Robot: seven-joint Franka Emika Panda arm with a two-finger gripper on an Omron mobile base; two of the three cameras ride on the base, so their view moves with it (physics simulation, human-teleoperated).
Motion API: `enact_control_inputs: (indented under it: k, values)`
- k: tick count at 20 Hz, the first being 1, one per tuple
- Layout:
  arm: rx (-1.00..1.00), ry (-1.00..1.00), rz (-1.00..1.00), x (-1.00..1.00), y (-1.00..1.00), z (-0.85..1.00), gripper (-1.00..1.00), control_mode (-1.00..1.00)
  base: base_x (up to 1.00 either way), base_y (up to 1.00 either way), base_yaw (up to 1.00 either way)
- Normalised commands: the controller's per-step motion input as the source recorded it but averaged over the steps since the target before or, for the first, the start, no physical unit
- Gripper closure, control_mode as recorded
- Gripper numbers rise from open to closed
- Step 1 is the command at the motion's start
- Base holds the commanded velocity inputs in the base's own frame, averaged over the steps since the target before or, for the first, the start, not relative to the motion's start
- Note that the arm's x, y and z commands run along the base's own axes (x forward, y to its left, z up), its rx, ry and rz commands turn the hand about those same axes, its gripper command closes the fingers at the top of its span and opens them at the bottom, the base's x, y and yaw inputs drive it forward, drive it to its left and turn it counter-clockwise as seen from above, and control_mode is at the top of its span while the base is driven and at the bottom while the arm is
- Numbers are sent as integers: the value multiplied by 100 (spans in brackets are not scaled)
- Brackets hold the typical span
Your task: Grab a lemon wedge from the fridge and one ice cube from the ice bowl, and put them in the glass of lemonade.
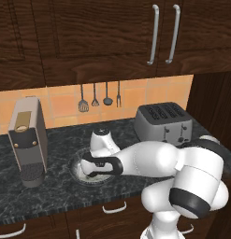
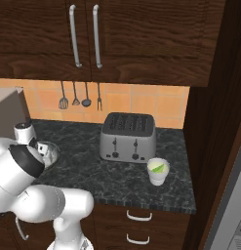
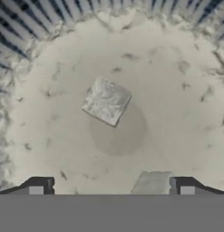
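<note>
Over the dark marble counter (image 1: 56, 196), the white arm reaches down into the ice bowl (image 1: 75, 167), its gripper (image 3: 111, 183) poised above a single ice cube (image 3: 106, 100) on the bowl's whitish floor. In the hand view the two dark fingertips (image 3: 37, 186) stand wide apart with nothing between them — released and empty.

The relation that matters: the cube lies ahead of the claw along its line of sight and a shade to the left of the midline between the tips, apart from both of them. It is a squarish block turned at an angle, so its flat faces sit skewed to the line along which the fingers would close (a slight roll of the wrist, or a small sideways shift, would probably square the grasp). A second pale patch (image 3: 153, 182) near the right tip may be another cube; too little of it shows to tell.

The glass of lemonade (image 2: 158, 171) stands well apart on the same counter, past the toaster (image 2: 128, 137) on the side away from the bowl, with something greenish-yellow at its surface — whether that is the lemon wedge cannot be settled from here. A coffee machine (image 1: 28, 140) stands just beside the bowl on its other side. By the look of things, the ice pickup is the step in hand, with the descent and closing not yet done.
</note>
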Motion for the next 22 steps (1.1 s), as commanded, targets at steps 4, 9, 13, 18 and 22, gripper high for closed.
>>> enact_control_inputs:
  k: [4,9,13,18,22]
  values:
    - [0,1,0,-28,0,0,-100,-100,0,0,0]
    - [0,0,0,-19,0,-3,-100,-100,0,0,0]
    - [0,0,0,-3,0,-7,-100,-100,0,0,0]
    - [0,0,0,4,0,-3,-100,-100,0,0,0]
    - [0,0,0,12,0,0,-100,-100,0,0,0]
